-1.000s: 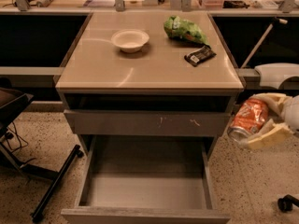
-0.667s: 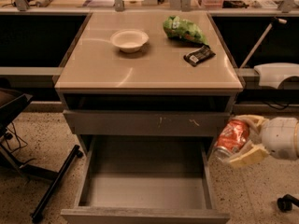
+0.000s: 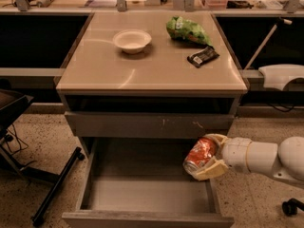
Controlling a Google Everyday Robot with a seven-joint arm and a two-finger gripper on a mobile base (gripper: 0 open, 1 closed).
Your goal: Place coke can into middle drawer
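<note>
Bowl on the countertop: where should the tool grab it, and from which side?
Pinch the bowl rim on its near-right edge, coming from above, one finger inside: it stands upright, open and shallow, with a thin flared rim. The tool is low at the right, holding the coke can over the open middle drawer.

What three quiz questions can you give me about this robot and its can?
1. True or false: the gripper is shut on the coke can.
2. Over which part of the open middle drawer is the can held? A) left side B) right side C) dead centre
3. How many things lie on the tabletop?

Key: 1 true. 2 B. 3 three: the bowl, the green chip bag and the snack bar.
</note>
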